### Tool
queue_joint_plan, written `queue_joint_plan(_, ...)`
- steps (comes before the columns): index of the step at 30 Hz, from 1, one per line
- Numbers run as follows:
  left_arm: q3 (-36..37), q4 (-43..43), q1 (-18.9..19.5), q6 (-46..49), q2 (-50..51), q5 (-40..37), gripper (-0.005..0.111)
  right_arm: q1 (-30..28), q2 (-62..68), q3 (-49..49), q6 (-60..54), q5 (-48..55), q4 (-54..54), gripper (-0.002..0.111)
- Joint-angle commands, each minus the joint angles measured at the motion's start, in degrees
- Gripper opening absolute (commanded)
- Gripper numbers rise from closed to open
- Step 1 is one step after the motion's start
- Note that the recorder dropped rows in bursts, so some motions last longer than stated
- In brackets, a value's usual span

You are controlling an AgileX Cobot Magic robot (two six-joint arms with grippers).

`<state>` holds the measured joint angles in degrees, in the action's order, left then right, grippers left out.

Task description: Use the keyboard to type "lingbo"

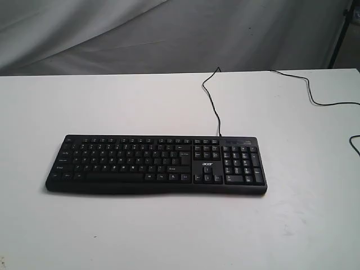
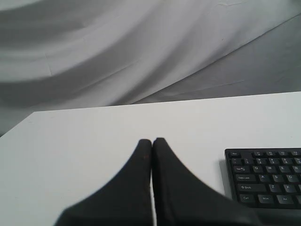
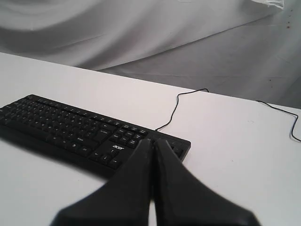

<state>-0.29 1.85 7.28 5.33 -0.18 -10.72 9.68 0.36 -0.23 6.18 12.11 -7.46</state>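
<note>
The wide black keyboard (image 1: 157, 164) lies flat in the middle of the white table, number pad to the right, "acer" logo (image 1: 206, 165) beside the arrow keys, thin black cable (image 1: 211, 97) running back from it. Neither arm appears in the exterior view. In the left wrist view my left gripper (image 2: 152, 141) is shut with nothing in it, above bare table off the keyboard's (image 2: 265, 179) Ctrl end. In the right wrist view my right gripper (image 3: 154, 140) is shut and empty, its tips in line with the number-pad end of the keyboard (image 3: 70, 129).
A second black cable (image 1: 315, 95) snakes across the table's back right corner. Grey cloth (image 1: 169, 34) hangs behind the table's far edge. A dark stand leg (image 1: 340, 39) shows at the far right.
</note>
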Motion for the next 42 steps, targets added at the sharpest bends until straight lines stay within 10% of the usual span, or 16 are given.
queue_joint_plan(1,0.3,0.0,-0.2,-0.2,0.2,0.4,0.001,-0.3,-0.4,0.2,0.1,0.1,0.1,0.000)
queue_joint_plan(33,0.3,0.0,-0.2,-0.2,0.2,0.4,0.001,-0.3,-0.4,0.2,0.1,0.5,8.1,0.000)
queue_joint_plan(42,0.3,0.0,-0.2,-0.2,0.2,0.4,0.001,-0.3,13.3,-19.0,0.1,16.1,9.1,0.000)
